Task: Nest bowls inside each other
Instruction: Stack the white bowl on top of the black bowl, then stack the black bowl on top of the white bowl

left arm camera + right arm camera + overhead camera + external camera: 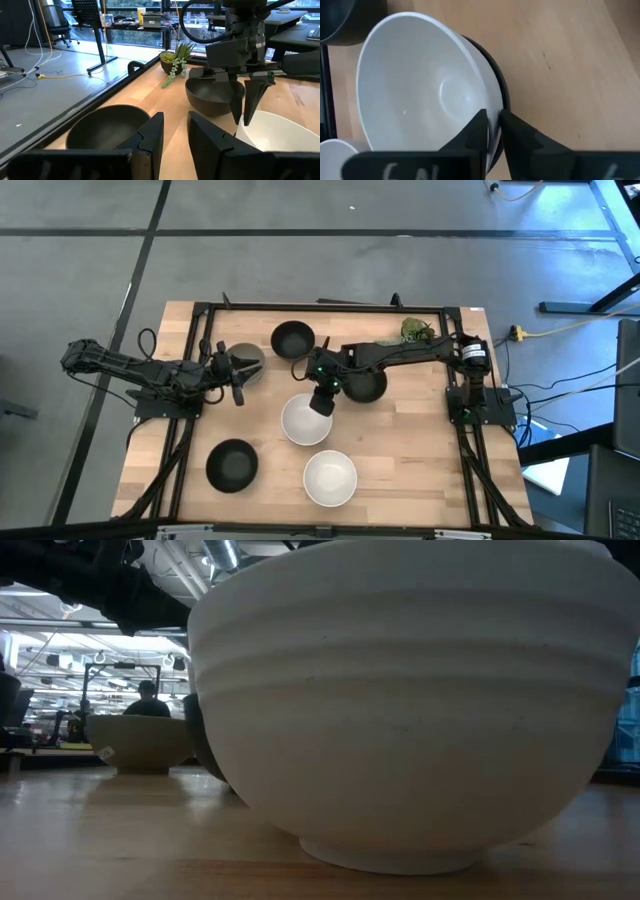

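Note:
My right gripper (321, 401) points down at the far rim of a white bowl (306, 421) at mid-table and is shut on it. This white bowl (420, 90) sits inside a black bowl (503, 95). A second black bowl (366, 384) lies under the right arm, a third (292, 339) by the far edge, a fourth (232, 465) near left. Another white bowl (330, 478) rests on its foot at the near edge. My left gripper (238, 377) is open and holds nothing, beside the grey-green bowl (248, 361). My right gripper pinches the white bowl's rim (492, 127) from above, one finger (477, 131) inside the bowl and the other finger (516, 136) outside. The black bowl's rim (498, 147) also runs into the gap. The white bowl rests in the black one.
A green plant sprig (418, 330) lies at the far right corner. A black frame runs along the table's far and side edges. Bare wood (410, 450) shows near right. In the low view the near white bowl (410, 710) fills most of the picture; a person (148, 700) is far behind.

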You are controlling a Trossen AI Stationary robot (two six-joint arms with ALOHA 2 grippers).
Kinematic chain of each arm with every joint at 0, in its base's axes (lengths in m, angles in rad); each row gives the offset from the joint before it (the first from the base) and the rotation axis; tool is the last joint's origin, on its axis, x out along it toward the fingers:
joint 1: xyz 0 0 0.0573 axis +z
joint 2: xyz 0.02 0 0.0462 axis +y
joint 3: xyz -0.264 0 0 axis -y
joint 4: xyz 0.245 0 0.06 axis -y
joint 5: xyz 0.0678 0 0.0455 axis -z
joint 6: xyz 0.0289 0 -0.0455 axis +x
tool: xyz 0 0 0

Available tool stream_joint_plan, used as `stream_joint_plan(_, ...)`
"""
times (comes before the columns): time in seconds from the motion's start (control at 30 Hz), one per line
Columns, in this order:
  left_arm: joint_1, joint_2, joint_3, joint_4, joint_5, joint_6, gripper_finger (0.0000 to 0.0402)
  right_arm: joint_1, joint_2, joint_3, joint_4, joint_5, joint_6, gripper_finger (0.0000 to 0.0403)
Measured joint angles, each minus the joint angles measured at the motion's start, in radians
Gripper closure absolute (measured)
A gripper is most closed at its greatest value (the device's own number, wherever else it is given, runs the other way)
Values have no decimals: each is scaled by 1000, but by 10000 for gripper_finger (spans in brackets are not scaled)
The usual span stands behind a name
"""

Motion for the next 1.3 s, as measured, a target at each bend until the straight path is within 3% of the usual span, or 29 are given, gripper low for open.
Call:
stream_joint_plan(0.27,0,0,0,-1,0,1,320,0,0,0,0,-34,1,328)
stream_joint_plan(0.73,0,0,0,-4,0,1,320,0,-26,-1,17,-41,-37,188)
stream_joint_plan(0.9,0,0,0,-24,0,1,320,1,-84,-1,25,29,-83,176)
stream_joint_plan(1.07,0,0,0,-27,0,1,320,0,-156,-1,-64,145,-117,175)
stream_joint_plan(1.3,0,0,0,-30,0,1,320,0,-195,-1,-211,211,-165,175)
